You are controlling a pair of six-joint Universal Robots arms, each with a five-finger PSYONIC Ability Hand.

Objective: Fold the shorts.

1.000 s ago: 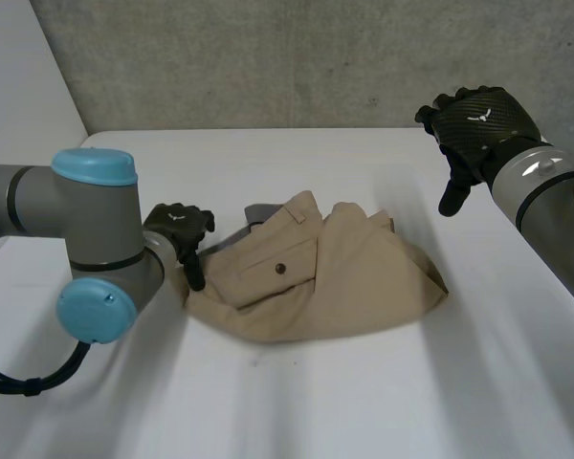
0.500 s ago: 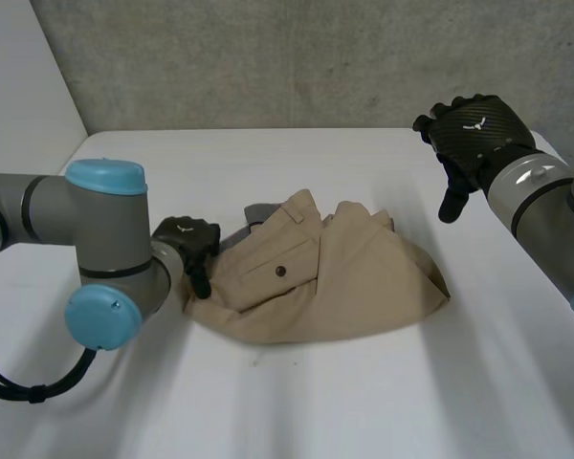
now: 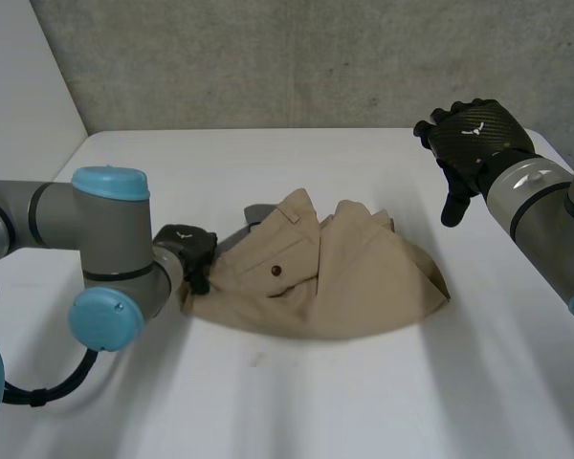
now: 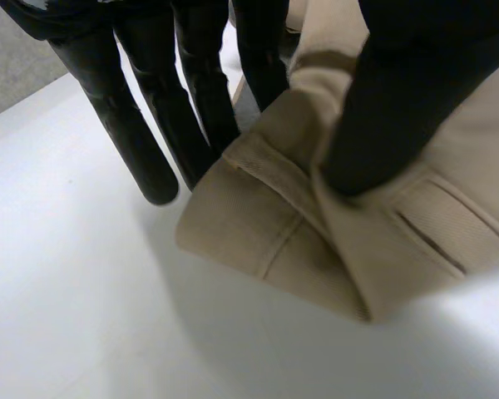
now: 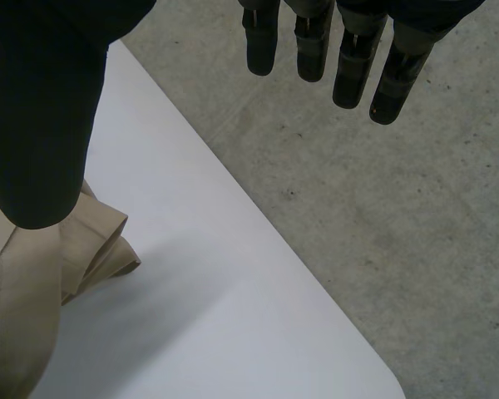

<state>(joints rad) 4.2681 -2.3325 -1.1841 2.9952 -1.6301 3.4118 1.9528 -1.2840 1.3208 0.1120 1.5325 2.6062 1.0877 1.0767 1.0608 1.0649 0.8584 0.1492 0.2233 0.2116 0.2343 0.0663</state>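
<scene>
Left hand (image 3: 185, 247) shifted nearer, pinching shorts (image 3: 349, 277) edge, right hand (image 3: 474, 139) raised, relaxed

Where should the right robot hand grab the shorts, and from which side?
Probably the pointed corner at the shorts' right end, reached from the right: it sticks out onto bare table, nearest the open right robot hand, opposite the left robot hand's hold.

Left hand (image 3: 185, 243) low, thumb and fingers (image 4: 201, 91) pinching the shorts (image 3: 335, 277); right hand (image 3: 474, 134) raised, fingers straight.
</scene>
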